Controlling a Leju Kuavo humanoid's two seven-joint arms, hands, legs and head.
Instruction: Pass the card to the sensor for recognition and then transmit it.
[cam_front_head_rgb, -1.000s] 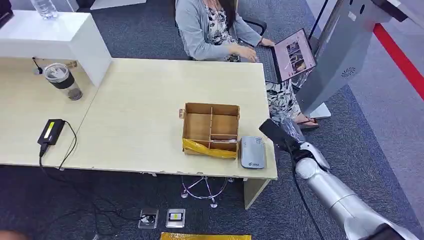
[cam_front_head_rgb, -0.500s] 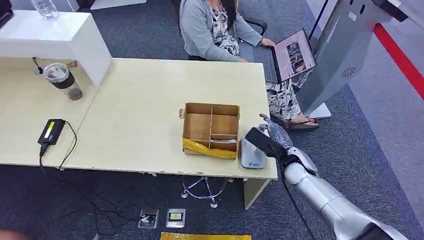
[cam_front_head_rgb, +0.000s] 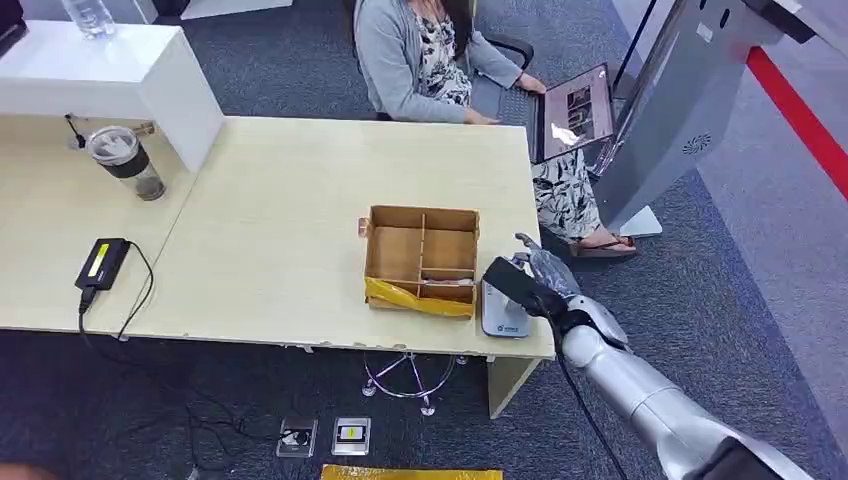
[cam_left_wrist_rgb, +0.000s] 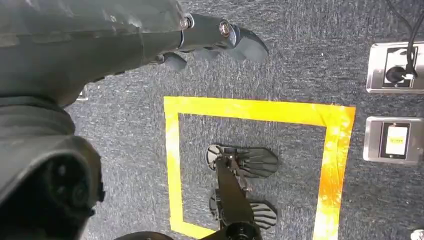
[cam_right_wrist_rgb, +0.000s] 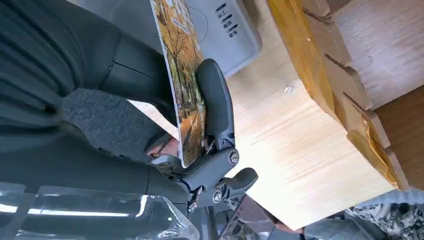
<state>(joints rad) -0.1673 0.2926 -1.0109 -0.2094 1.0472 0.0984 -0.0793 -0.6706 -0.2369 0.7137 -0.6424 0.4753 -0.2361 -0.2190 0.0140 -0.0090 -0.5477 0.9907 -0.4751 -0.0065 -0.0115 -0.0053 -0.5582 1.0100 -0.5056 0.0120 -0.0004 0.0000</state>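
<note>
Right hand (cam_right_wrist_rgb: 150, 125) pinches card (cam_right_wrist_rgb: 182, 75) between thick grey thumb and dark fingers (cam_right_wrist_rgb: 216, 102). Card seen nearly edge-on, printed face showing autumn trees. Grey sensor (cam_right_wrist_rgb: 225, 30) lies on pale wood worktop (cam_right_wrist_rgb: 280, 150), just beyond card. Cardboard box (cam_right_wrist_rgb: 345, 85) with slotted dividers and yellow tape along edge stands beside sensor. Clear plastic cover near wrist.
</note>
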